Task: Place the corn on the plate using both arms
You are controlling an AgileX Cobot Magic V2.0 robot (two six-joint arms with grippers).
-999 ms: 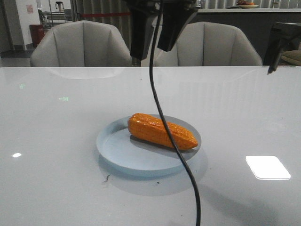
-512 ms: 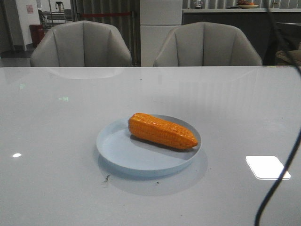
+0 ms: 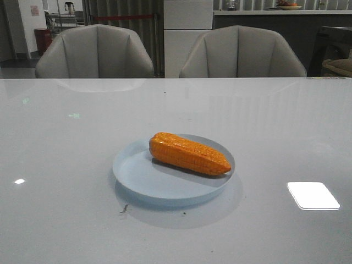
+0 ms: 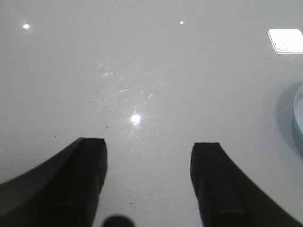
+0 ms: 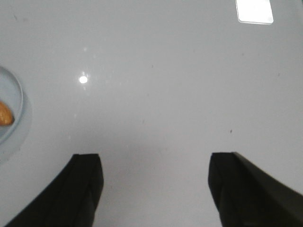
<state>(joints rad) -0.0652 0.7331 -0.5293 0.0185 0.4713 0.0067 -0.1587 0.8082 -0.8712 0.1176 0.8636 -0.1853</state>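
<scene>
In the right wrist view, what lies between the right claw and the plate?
Nothing but bare table. The right claw stands open over it, and the plate with the corn shows only at the view's edge.

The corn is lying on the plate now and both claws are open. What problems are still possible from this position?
1. The corn lies off-centre, its tapered tip close to the rim of the plate; a knock might roll it over that low rim.
2. The left claw and right claw hang open over the table beside the plate. A careless sweep might strike its edge.
</scene>
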